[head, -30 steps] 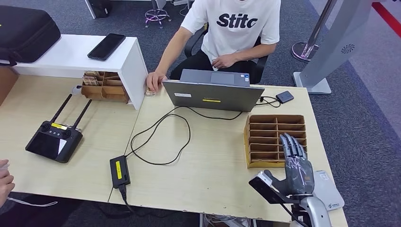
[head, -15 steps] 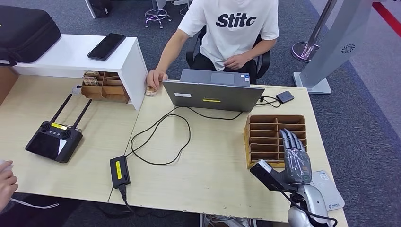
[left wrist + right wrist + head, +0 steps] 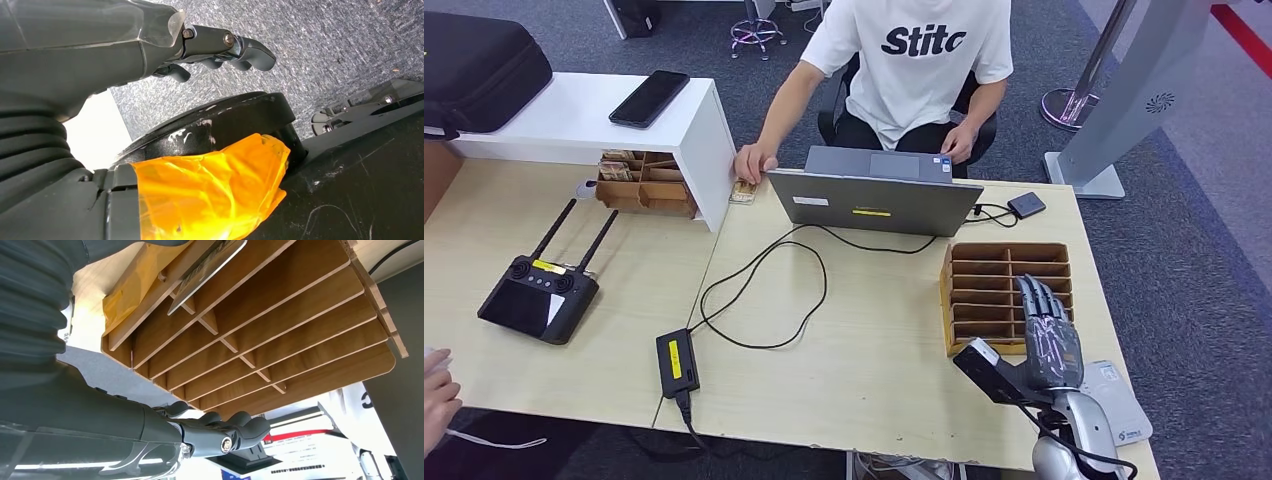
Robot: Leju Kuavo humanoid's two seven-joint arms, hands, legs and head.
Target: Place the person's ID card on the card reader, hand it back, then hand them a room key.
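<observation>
The right hand (image 3: 1049, 335) hides part of the wooden slotted rack (image 3: 994, 280) near the tabletop's right edge, and the card (image 3: 207, 272) in the rack is half hidden by a divider.

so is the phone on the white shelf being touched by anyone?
No. The phone lies alone on the white shelf; the person's hand rests on the tabletop.

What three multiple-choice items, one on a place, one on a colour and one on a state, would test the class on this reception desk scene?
1. Where is the robot's right hand?
A. over the wooden slotted organiser
B. on the laptop
C. on the black remote controller

2. What colour is the seated person's T-shirt?
A. red
B. white
C. green

3. In what state is the laptop?
A. closed flat
B. open, lid up
C. lying on the floor

Answers: 1 A, the hand hangs above the organiser's near corner. 2 B, the shirt is white with dark lettering. 3 B, its lid stands raised, facing the person.
</observation>
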